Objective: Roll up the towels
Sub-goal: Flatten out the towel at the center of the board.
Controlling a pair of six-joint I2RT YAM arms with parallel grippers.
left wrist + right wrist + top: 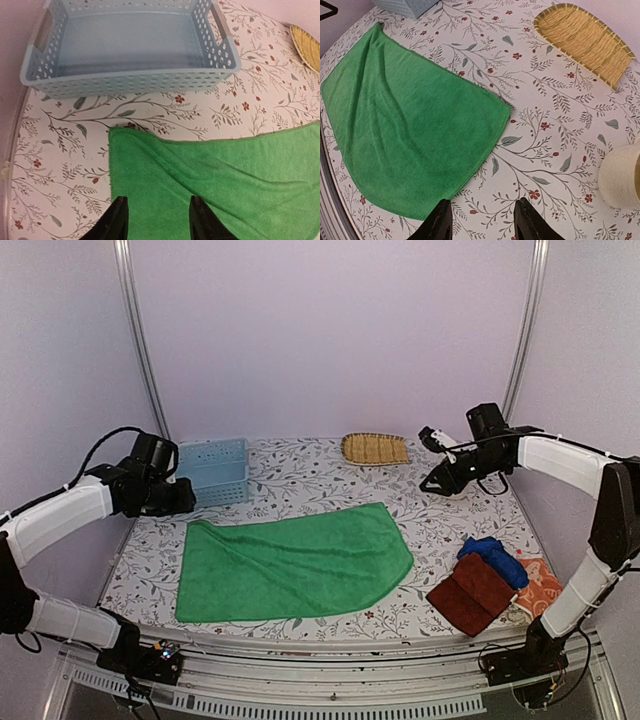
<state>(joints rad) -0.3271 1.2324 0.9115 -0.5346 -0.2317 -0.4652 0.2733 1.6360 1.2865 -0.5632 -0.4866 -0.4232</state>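
Observation:
A long bright green towel (290, 565) lies spread flat across the middle of the table. My left gripper (185, 498) hovers above its far left corner. In the left wrist view the left gripper (157, 202) is open over the green towel (220, 180), with nothing between its fingers. My right gripper (432, 485) hangs in the air past the towel's far right corner. In the right wrist view the right gripper (482, 205) is open and empty beside the green towel (410, 130). At the near right lie a reddish-brown towel (472, 595), a blue towel (495, 558) and an orange towel (540, 585), piled together.
A pale blue perforated basket (213, 470) stands at the far left, just beyond the green towel's corner, and the basket (130, 82) shows empty inside. A yellow straw tray (375, 448) lies at the far middle. The table's front edge runs just below the towels.

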